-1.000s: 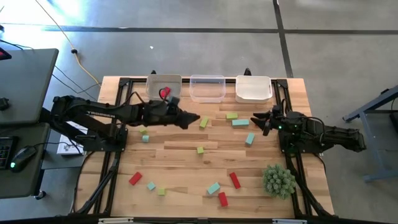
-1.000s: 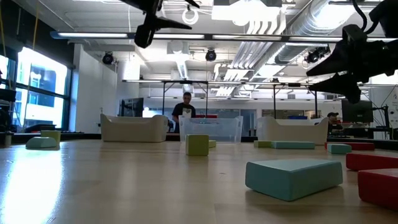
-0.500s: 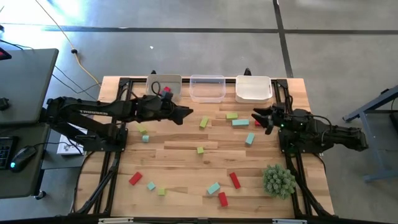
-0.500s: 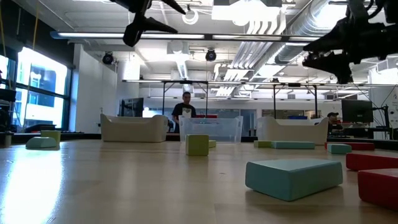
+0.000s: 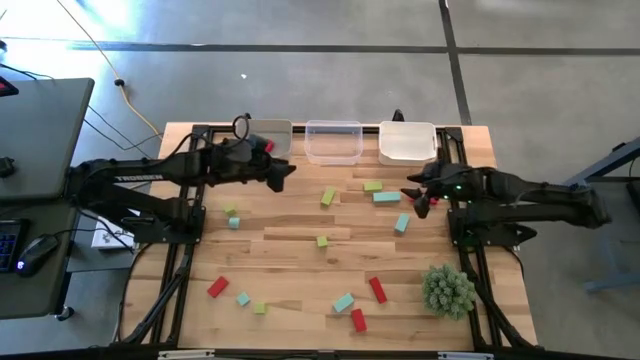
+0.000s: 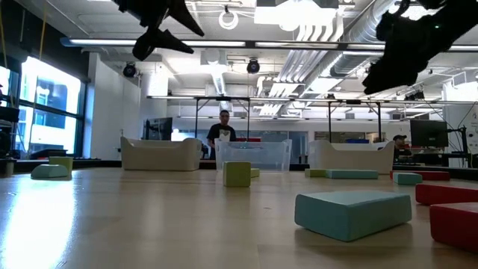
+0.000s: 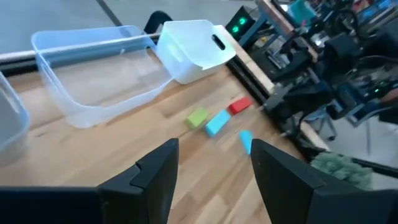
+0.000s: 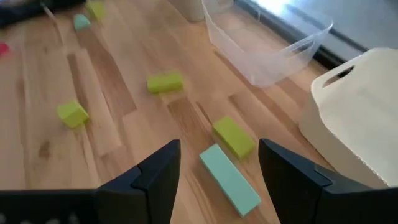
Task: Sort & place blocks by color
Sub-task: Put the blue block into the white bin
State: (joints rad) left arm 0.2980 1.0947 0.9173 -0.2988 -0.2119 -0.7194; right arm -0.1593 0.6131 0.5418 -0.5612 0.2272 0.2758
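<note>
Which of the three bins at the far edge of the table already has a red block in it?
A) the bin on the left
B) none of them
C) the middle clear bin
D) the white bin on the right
A: in the overhead view a red block lies inside the left bin, while the middle clear bin and the white bin show no blocks.

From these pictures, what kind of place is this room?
Probably a robotics lab or workshop: a wooden table on bare concrete floor, exposed ceiling ducts, and a person at benches behind.
</note>
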